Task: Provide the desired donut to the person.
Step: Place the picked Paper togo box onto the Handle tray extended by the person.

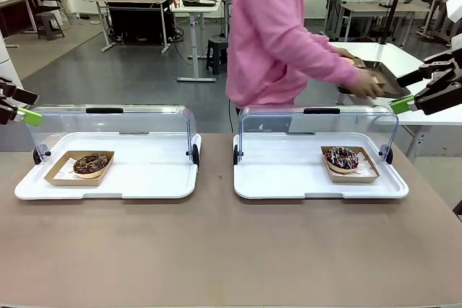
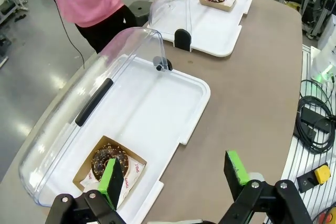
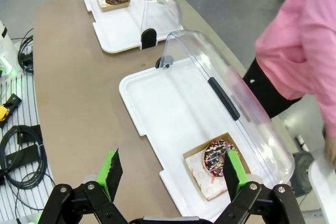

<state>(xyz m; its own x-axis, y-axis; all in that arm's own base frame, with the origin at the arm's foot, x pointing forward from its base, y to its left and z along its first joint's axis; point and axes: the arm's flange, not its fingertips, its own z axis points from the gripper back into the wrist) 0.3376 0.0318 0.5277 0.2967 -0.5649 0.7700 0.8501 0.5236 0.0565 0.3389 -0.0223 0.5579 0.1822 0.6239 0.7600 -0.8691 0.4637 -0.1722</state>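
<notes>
While lids gape — two donuts point(image 1: 91, 164) point(image 1: 341, 157), two trays point(image 1: 144, 178) point(image 1: 289, 178).

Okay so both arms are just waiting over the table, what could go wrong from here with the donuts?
The person is turned aside, hand on a dark tray on another table; no choice shows yet, so either arm might take the wrong donut. The sprinkled donut sits near the raised clear lid, which the open right gripper could bump. The chocolate donut rests in a loose paper tray that may slide.
</notes>
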